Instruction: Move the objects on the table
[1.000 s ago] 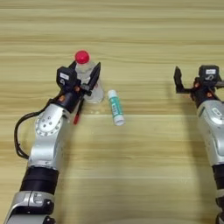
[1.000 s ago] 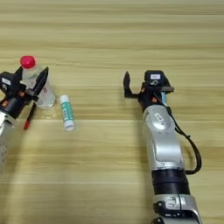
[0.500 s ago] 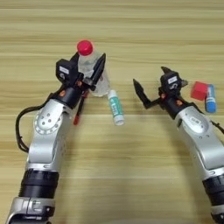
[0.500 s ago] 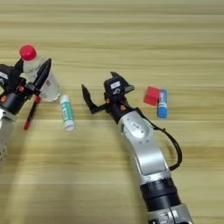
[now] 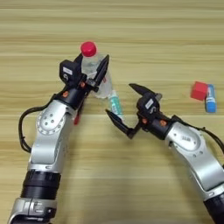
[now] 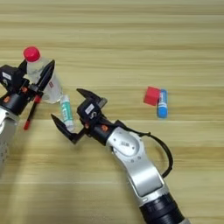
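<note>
My left gripper (image 5: 92,66) is shut on the clear plastic bottle (image 5: 99,78) with its red cap (image 5: 88,48), holding it slightly tilted at the table's left-centre. Just right of the bottle lies the white-and-green tube (image 6: 66,113). My right gripper (image 6: 68,105) stands open with one finger on either side of this tube, and whether they touch it is unclear. A thin red-and-black marker (image 6: 30,116) lies partly under my left arm. Further right, the red cube (image 5: 199,90) sits against the blue tube (image 5: 211,99) with a white band.
The light wooden table (image 5: 131,26) fills the view. My right forearm (image 5: 192,146) stretches diagonally from the lower right across the middle. My left arm (image 5: 48,140) comes up from the lower left.
My right gripper has swept left from the right side past the red cube and blue tube to the white-and-green tube. The left gripper has lifted the bottle a little.
</note>
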